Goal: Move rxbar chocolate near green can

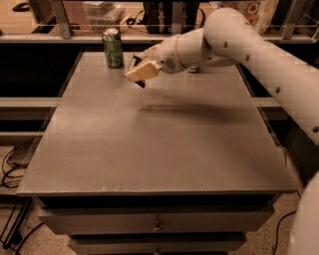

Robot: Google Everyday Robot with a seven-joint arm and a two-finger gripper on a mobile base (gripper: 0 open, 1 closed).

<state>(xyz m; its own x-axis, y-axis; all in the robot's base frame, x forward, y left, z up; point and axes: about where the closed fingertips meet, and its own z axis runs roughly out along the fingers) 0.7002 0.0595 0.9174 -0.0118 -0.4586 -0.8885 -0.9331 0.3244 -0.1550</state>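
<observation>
The green can (pixel 112 47) with a silver top stands upright at the far left corner of the grey table (pixel 159 144). My gripper (pixel 140 73) hangs above the table just right of and in front of the can, a short gap away from it. It is shut on the rxbar chocolate (pixel 139 82), a dark flat bar. The bar shows only as a dark edge behind the tan fingers (pixel 144 69); most of it is hidden. Its shadow lies on the table to the right.
The white arm (pixel 259 55) reaches in from the right over the far half of the table. A shelf with a rail and boxes (pixel 99 10) runs behind the table. Drawers (pixel 157 224) sit below the front edge. Cables lie on the floor at left.
</observation>
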